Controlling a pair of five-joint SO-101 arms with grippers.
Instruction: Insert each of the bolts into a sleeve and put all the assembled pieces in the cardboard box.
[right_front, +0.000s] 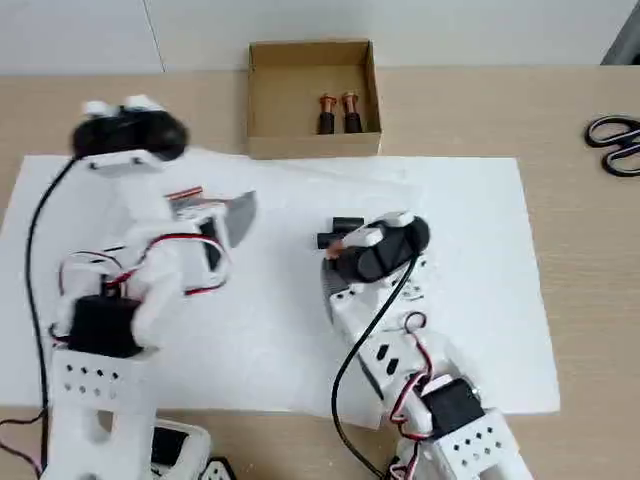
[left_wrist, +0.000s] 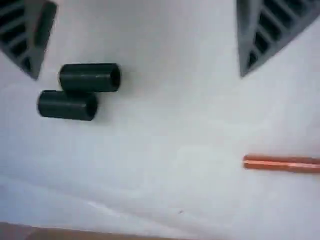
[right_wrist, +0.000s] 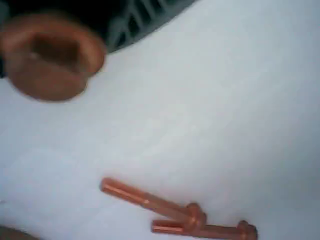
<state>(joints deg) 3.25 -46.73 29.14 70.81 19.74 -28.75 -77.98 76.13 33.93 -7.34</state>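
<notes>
1. My left tool (left_wrist: 139, 74) is hanging released, jaws wide, over the white sheet (left_wrist: 175, 130).
2. Two sleeves (left_wrist: 90, 77) are lying touching near one finger; a loose bolt (left_wrist: 282, 164) is lying well apart.
3. My right tool (right_front: 336, 241) is grasping a bolt (right_wrist: 50, 57); two spare bolts (right_wrist: 150, 199) are lying nearby on the sheet.
4. The box (right_front: 260, 90) is holding two assembled pieces (right_front: 327, 112).
5. Scissors (right_front: 615, 145) are sitting far off on the surface (right_front: 480, 110).

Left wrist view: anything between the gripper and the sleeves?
Nothing visible. Both sleeves lie on bare white sheet just ahead of the open left gripper, near one finger; the bolt lies well clear.
</notes>
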